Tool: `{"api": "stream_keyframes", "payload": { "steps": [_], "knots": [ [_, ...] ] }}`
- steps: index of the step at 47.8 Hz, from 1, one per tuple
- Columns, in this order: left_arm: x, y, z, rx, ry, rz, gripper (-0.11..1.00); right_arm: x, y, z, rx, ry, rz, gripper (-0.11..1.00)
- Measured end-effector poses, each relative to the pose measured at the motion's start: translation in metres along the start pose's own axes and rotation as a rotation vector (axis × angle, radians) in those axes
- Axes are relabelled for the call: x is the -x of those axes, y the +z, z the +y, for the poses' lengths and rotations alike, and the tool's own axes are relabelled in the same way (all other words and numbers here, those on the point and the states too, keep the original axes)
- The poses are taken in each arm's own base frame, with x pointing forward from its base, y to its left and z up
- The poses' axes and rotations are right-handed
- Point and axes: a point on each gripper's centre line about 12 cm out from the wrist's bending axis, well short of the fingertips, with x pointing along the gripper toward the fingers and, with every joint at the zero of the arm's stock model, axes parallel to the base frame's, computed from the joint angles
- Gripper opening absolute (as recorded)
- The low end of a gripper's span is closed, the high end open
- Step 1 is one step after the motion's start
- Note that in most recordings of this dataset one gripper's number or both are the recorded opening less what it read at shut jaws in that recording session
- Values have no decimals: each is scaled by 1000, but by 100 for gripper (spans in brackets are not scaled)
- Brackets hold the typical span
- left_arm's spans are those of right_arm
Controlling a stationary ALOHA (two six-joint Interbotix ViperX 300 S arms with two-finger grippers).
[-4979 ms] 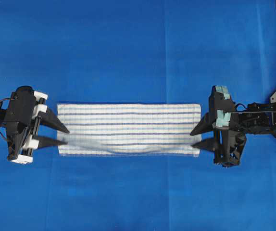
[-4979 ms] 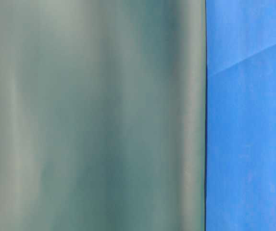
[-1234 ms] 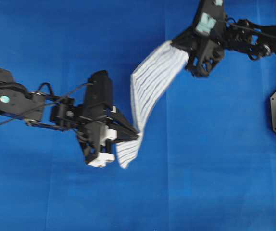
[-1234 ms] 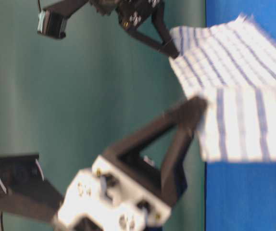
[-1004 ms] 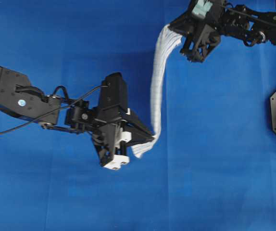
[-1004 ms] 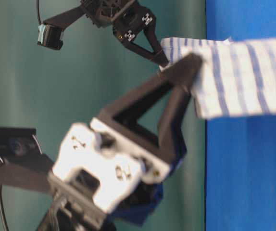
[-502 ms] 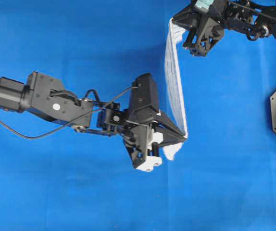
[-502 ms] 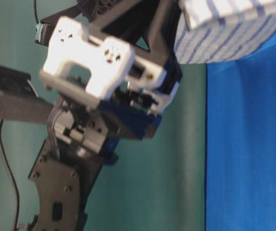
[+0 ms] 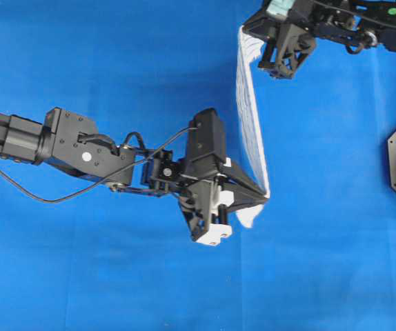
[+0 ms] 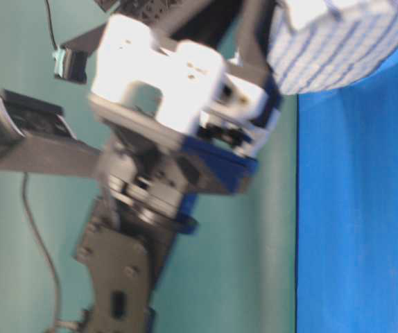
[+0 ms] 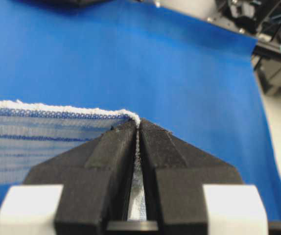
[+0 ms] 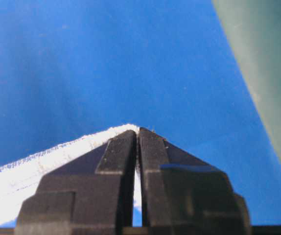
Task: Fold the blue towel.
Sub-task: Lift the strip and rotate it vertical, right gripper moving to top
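Overhead, blue-covered bench (image 9: 81,276) below all. Towel (image 9: 248,131) hangs off the bench, edge-on, stretched between both arms. Left tool (image 9: 263,198) clenched on its lower corner near centre; right tool (image 9: 246,31) clenched on its upper corner at the top edge.

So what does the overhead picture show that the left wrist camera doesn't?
Only the overhead view shows both arms, with the blue-striped white towel strung between the left tool and the right tool as a narrow band seen nearly edge-on. Only the left wrist view shows the towel's edge pinched between that tool's shut fingers. Both show the towel and the blue table covering.
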Motion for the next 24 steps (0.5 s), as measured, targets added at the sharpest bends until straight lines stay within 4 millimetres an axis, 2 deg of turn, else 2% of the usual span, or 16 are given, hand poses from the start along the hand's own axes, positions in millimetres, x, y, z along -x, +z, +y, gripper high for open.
{"api": "stream_keyframes", "payload": {
  "steps": [9,24],
  "knots": [
    [15,-26,1,-4,-4,31,2,-21,3,11,22,25,30,1],
    [57,-53,-4,65,-17,73,2,-55,14,29,48,58,46,1]
  ]
}}
